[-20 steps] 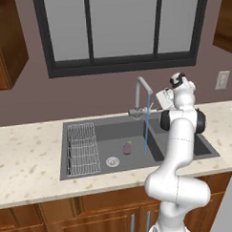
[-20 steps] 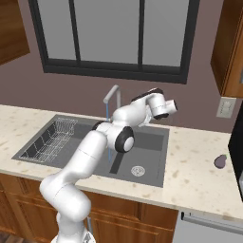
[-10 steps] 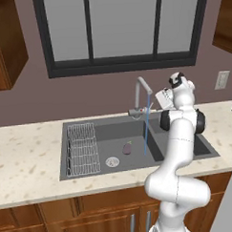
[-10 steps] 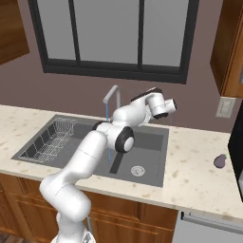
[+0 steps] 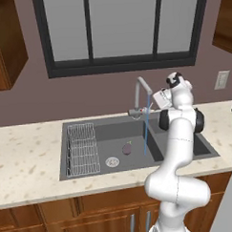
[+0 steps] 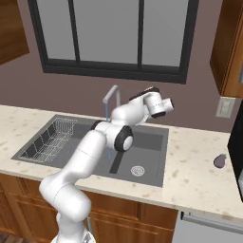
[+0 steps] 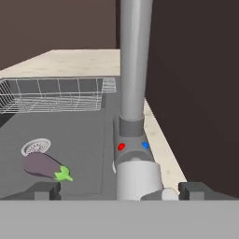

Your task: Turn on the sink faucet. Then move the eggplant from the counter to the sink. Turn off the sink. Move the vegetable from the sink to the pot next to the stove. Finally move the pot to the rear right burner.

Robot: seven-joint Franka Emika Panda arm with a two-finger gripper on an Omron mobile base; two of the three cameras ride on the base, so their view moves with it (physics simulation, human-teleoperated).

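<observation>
Left base view: from behind-left, looking forward and down across the speckled beige stone counter [image 5: 29, 164] at the dark grey sink basin [image 5: 114, 137]. Right base view: same basin [image 6: 152, 142] and curved grey metal faucet [image 6: 111, 97], seen from behind-right. Hand view: very close, facing the faucet's upright column [image 7: 134, 60], basin beyond at left.

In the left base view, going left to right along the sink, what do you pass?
Wire rack → drain → eggplant → water stream → robot arm.
</observation>
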